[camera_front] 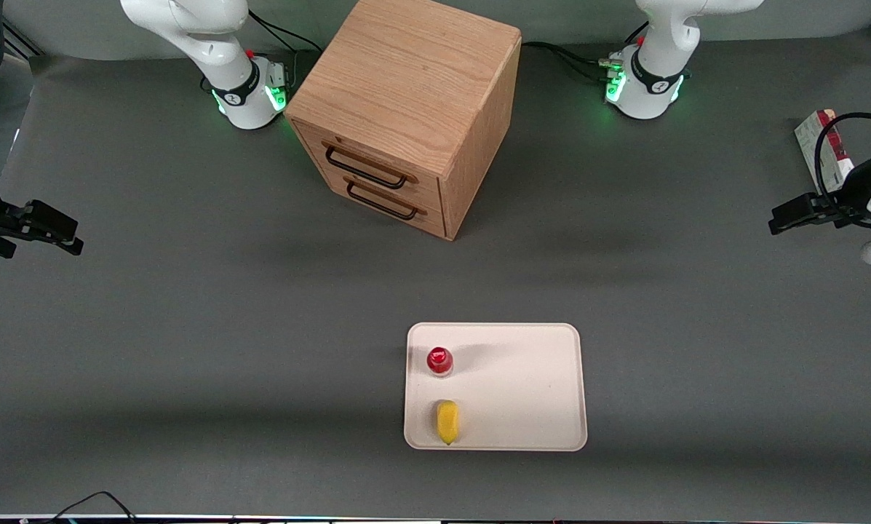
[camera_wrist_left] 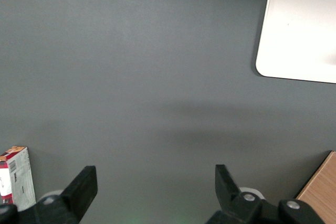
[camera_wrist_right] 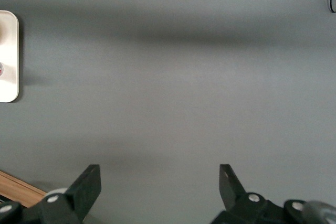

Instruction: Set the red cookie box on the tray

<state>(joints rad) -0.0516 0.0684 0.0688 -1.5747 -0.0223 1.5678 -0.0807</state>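
Closest to the front camera, the tray (camera_front: 522,386) is lying flat on the grey table (camera_front: 188,364). 2 small things are sitting on the tray, both along the side that faces the parked arm's end. The yellow thing (camera_front: 447,421) is lying nearest to the front camera. The red-capped bottle (camera_front: 440,360) is standing just a bit farther away, apart from the yellow thing. A big part of the tray is showing bare.

Farther from the front camera, the wooden drawer box (camera_front: 406,109) is standing on the table, turned at a slant. It is showing 2 drawers, one above the other, each with a dark handle.

Over at my working end of the table, my claw (camera_front: 788,216) is hanging above the table with nothing in it. I am holding its 2 fingers (camera_wrist_left: 84,184) wide apart, and only grey table is showing between them. The red cookie box (camera_front: 824,149) is lying on the table near my claw, a little farther from the front camera, and my arm and a black cable are covering part of it. It is not touching my fingers. It is well apart from the tray, and it is not on the tray yet.
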